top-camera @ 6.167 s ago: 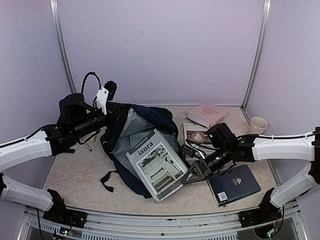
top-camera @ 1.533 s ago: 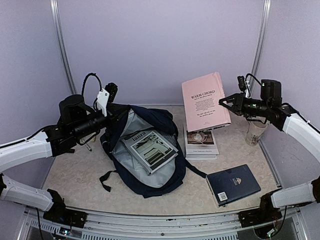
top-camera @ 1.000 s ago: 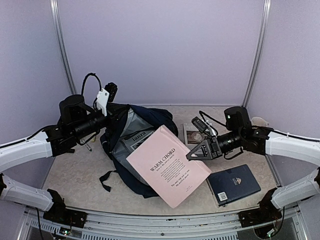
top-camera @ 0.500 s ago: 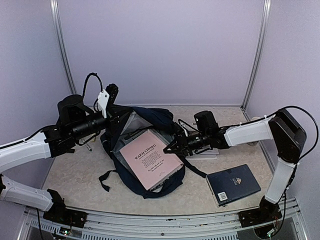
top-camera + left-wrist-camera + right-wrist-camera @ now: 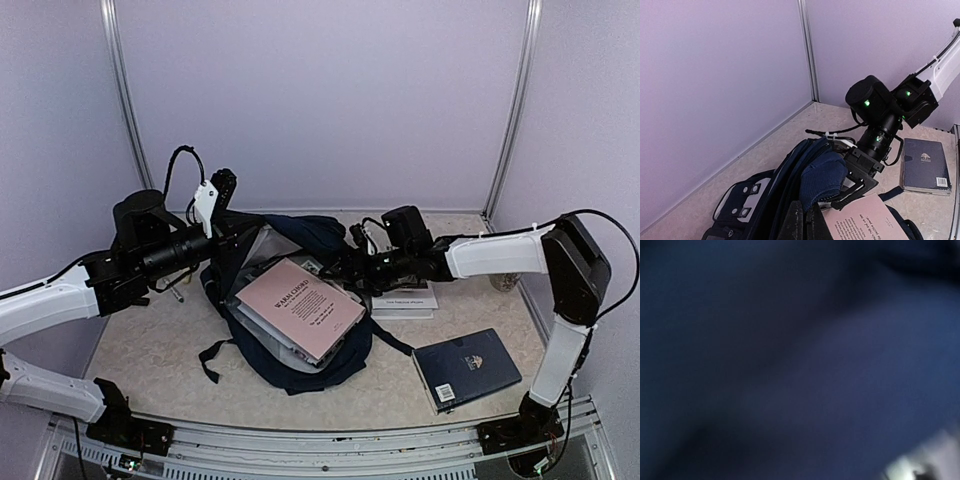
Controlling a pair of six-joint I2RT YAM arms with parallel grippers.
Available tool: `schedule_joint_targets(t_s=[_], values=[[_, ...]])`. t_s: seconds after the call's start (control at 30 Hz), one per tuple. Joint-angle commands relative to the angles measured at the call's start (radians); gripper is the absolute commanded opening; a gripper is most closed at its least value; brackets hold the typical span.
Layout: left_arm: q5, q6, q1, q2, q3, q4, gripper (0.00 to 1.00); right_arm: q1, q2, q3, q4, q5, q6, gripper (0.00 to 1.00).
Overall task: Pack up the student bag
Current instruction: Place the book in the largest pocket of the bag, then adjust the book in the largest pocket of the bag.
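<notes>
The student bag (image 5: 300, 368) lies unzipped in the middle of the table, its grey lining showing. A pink book (image 5: 300, 308) lies flat inside it on top of a magazine. My left gripper (image 5: 226, 228) is shut on a fold of the bag's top rim (image 5: 822, 175) and holds it up. My right gripper (image 5: 342, 268) stands at the bag's right rim, by the book's far corner. In the left wrist view that right gripper (image 5: 850, 186) has its jaws spread and the pink book (image 5: 865, 220) free below them. Blurred navy fabric fills the right wrist view and hides the fingers.
A flat navy hardcover book (image 5: 468, 368) lies at the front right, also seen as the navy hardcover book (image 5: 924, 165). A white book stack (image 5: 405, 298) sits under the right forearm. Black straps (image 5: 212, 360) trail off the bag's left side. Walls enclose the back and both sides.
The right arm swung the pink book in from the right, laid it in the bag and opened its jaws off it. The left gripper has kept its hold on the rim.
</notes>
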Motion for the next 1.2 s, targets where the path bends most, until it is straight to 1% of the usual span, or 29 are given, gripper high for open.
schedule_joint_targets(t_s=[0.0,0.1,0.17,0.2,0.27,0.3,0.37,0.47,0.6,0.7,0.8,0.97,1.17], values=[[-0.011,-0.006,-0.004,-0.030,0.038,0.099,0.00,0.001,-0.172,-0.030,-0.173,0.154,-0.166,1.00],[-0.016,-0.004,-0.002,-0.026,0.039,0.099,0.00,0.018,-0.270,-0.031,-0.261,0.164,-0.274,1.00],[-0.017,-0.006,-0.001,-0.024,0.038,0.099,0.00,0.031,-0.308,-0.031,-0.333,0.193,-0.330,1.00],[-0.018,-0.006,0.000,-0.024,0.039,0.099,0.00,0.036,-0.320,-0.032,-0.374,0.224,-0.335,0.99],[-0.022,-0.003,0.000,-0.024,0.038,0.098,0.00,0.042,-0.344,-0.048,-0.427,0.261,-0.324,0.93],[-0.026,-0.002,0.000,-0.022,0.038,0.096,0.00,0.047,-0.357,-0.068,-0.432,0.260,-0.315,0.87],[-0.031,0.001,0.000,-0.023,0.039,0.096,0.00,0.072,-0.376,-0.120,-0.406,0.244,-0.297,0.71],[-0.031,0.002,0.002,-0.022,0.039,0.095,0.00,0.140,-0.368,-0.176,-0.326,0.216,-0.285,0.48],[-0.031,0.003,0.002,-0.023,0.039,0.097,0.00,0.208,-0.304,-0.219,-0.222,0.208,-0.260,0.11],[-0.028,0.003,0.002,-0.021,0.039,0.095,0.00,0.223,-0.239,-0.234,-0.101,0.173,-0.223,0.12],[-0.024,0.003,0.002,-0.022,0.039,0.095,0.00,0.237,-0.153,-0.187,-0.030,0.170,-0.216,0.11],[-0.002,0.004,0.000,-0.021,0.040,0.094,0.00,0.250,-0.025,-0.071,0.056,0.210,-0.204,0.10],[0.001,0.003,-0.001,-0.024,0.040,0.095,0.00,0.250,0.054,0.006,0.090,0.329,-0.172,0.10]])
